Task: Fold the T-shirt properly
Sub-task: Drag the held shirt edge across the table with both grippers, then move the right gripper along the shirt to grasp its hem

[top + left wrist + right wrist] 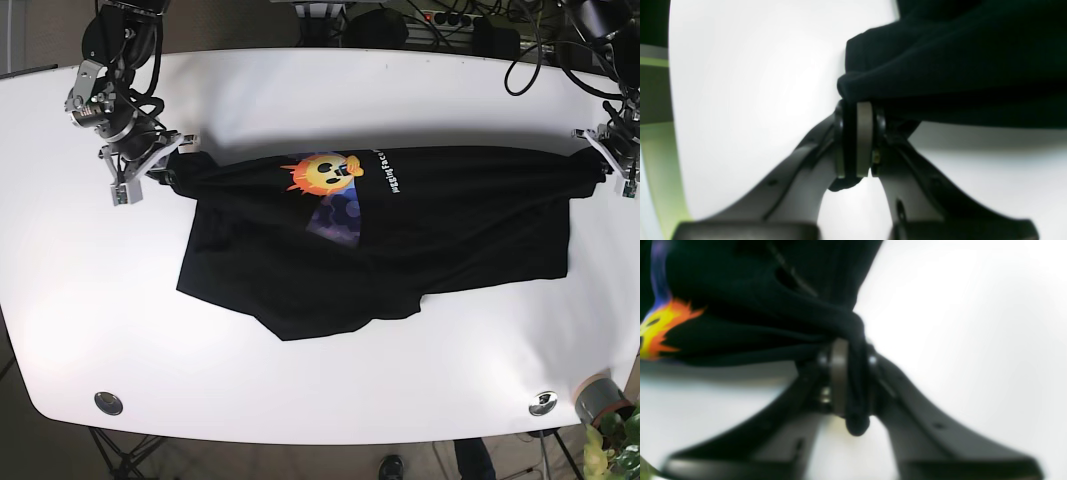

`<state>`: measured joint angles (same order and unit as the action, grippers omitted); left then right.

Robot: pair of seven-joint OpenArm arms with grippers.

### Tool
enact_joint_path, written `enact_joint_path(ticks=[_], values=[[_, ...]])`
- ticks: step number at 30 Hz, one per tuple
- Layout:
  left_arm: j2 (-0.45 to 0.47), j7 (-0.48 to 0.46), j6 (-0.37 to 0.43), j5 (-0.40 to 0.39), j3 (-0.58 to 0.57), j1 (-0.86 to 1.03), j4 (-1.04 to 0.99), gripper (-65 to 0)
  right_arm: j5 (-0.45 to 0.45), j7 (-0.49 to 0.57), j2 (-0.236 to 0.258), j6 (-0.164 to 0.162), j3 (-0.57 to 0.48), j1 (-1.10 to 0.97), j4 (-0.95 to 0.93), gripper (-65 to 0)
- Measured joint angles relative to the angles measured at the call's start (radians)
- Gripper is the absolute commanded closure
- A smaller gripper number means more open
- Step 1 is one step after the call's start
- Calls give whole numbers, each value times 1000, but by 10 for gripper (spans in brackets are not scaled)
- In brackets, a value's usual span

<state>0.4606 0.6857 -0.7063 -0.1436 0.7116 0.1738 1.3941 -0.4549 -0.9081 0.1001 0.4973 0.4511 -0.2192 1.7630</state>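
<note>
So both pincers are clamped down on cloth here. The left gripper [857, 140] has its grey pads pressed together with a bunched corner of the black cotton T-shirt with the orange-and-yellow cartoon print [400, 230] squeezed between them, and a little nub of fabric pokes out below the jaws. The right gripper [846, 380] is doing the same on its end, with a rope of twisted black cloth running straight through the pinch.

Going outward from each pinch, the fabric fans toward the middle of the white tabletop [300, 90]. My guess is the two arms hold opposite ends so the top edge gets pulled taut and straight, which you'd want before laying a fold down. In the base view that top edge does look like a clean line running from one gripper to the other.

Below that line the shirt lies flat on the table but lopsided, with a flap sagging lower toward the right gripper's side. The print sits just under the stretched edge, face up. The wrist views are pretty blurry, so I can't say which part of the shirt each one has.
</note>
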Motion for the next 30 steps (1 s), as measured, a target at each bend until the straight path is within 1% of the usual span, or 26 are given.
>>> enact_joint_path(ticks=[2, 4, 6, 7, 13, 17, 22, 23, 25, 27, 30], values=[[-1, -3, -1, -3, 0, 0, -7, 0, -15, 4, 6, 0, 8, -9, 3, -296], [-5, -2, -1, -3, 12, 1, -7, 0, -22, 5, 8, 1, 7, -14, 3, -388], [-5, -2, -1, -3, 19, 1, -7, 0, -24, 5, 6, 1, 6, -14, 3, -460], [-4, -2, 2, -3, 21, 1, -7, 0, -23, 5, 5, 1, 6, -14, 10, -477], [-3, -2, 2, 1, 22, 1, -7, 0, -24, 7, -3, 0, 3, -3, 73, -482], [-3, -2, 2, 1, 22, 0, -7, 0, -18, -5, -3, -4, -11, 59, 92, -484], [-3, -2, 2, 2, 19, -6, -7, 0, -24, 10, 15, -5, -75, 177, 24, -482], [-3, -2, 2, 2, 18, -6, -7, 0, -21, 10, 26, 0, -93, 201, -9, -482], [-6, 0, 2, 3, 18, -8, -7, 0, 24, 7, 36, -11, -132, 258, -72, -482], [-19, -2, 7, 5, 19, -8, -6, 0, 62, 4, 41, -8, -173, 311, -128, -482], [-37, 0, 6, 9, 14, -6, -6, 0, 137, 12, 34, -3, -239, 418, -239, -482]])
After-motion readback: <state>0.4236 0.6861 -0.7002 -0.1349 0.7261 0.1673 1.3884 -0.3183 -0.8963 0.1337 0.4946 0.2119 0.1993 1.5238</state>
